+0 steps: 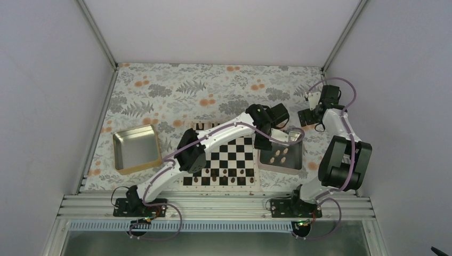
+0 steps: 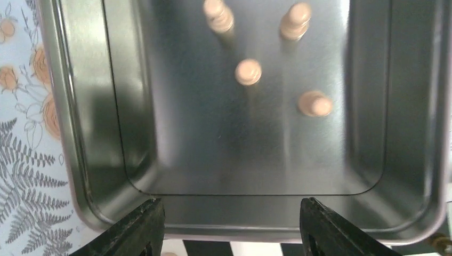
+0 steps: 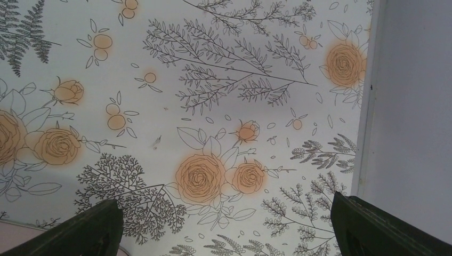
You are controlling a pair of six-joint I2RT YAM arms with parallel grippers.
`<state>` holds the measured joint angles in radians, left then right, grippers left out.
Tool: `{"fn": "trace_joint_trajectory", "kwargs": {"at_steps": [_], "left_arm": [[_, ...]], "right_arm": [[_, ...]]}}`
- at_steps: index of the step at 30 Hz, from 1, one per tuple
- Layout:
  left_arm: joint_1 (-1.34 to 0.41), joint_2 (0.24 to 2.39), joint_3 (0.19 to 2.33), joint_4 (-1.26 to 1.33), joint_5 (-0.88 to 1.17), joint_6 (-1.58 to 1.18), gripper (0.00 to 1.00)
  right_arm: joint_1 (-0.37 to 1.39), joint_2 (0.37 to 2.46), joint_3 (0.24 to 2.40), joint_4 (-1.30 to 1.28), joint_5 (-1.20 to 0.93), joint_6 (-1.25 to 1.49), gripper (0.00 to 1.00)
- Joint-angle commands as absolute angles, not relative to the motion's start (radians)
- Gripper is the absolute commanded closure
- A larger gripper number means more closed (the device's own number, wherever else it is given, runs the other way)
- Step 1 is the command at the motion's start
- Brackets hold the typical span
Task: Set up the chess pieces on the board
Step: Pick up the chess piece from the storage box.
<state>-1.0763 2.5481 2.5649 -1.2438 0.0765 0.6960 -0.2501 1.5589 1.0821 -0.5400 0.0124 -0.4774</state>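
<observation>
The left claw (image 2: 230,209) hangs with its jaws apart and empty above the near wall of the square steel tray (image 2: 96,176). It looks lined up for a pick, as four pale tan wooden chess pieces (image 2: 248,71) sit at its 12 o'clock. The tray lies at 3 o'clock of the black-and-white checkered board (image 1: 240,160). The right claw (image 3: 226,205) gapes wide and empty over the floral table (image 3: 202,106), out of the way.

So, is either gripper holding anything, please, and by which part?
Nothing is held: left gripper open over the steel tray, right gripper open over the tablecloth.
</observation>
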Motion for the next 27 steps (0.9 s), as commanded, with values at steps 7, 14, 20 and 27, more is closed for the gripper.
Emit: {"fn": "trace_joint_trajectory", "kwargs": {"at_steps": [7,14,20,27], "left_arm": [[-1.125,2.521,2.579,-1.244,0.222,0.728,0.37],[-1.137,2.566,2.610,-1.234,0.218,0.718,0.37],[-1.140,2.591,2.599,-1.213,0.206,0.713,0.38],[-1.144,2.616,2.595,-1.186,0.175,0.706,0.42]], "right_arm": [[-0.250,1.554,1.098,-0.540,-0.025,-0.474,0.00],[-0.252,1.551,1.100,-0.544,-0.035,-0.475,0.00],[-0.251,1.551,1.099,-0.550,-0.044,-0.478,0.00],[-0.250,1.548,1.097,-0.553,-0.051,-0.480,0.00]]}}
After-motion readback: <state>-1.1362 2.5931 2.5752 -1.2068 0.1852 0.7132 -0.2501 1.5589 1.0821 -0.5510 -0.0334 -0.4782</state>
